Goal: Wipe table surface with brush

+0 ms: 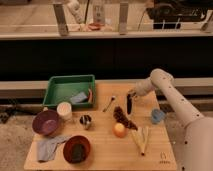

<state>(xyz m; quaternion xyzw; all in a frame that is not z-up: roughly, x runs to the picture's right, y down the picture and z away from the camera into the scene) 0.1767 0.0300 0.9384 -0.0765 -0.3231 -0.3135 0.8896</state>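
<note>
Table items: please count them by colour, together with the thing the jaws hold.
Gripper is over the table's far right part, at the black brush.
Green: 1, tray
Purple: 1, bowl
Red: 1, bowl
Blue: 1, cup
Orange: 1, ball
Black: 1, brush
Others: at least 6
Total: at least 12

High frontal view over table surface, end effector

Gripper sits at the top of the brush, too small to tell how the fingers stand. Arm runs off right & bottom edges. Mark near table surface corner unreadable. Stuff in green tray too blurred to ID.
</note>
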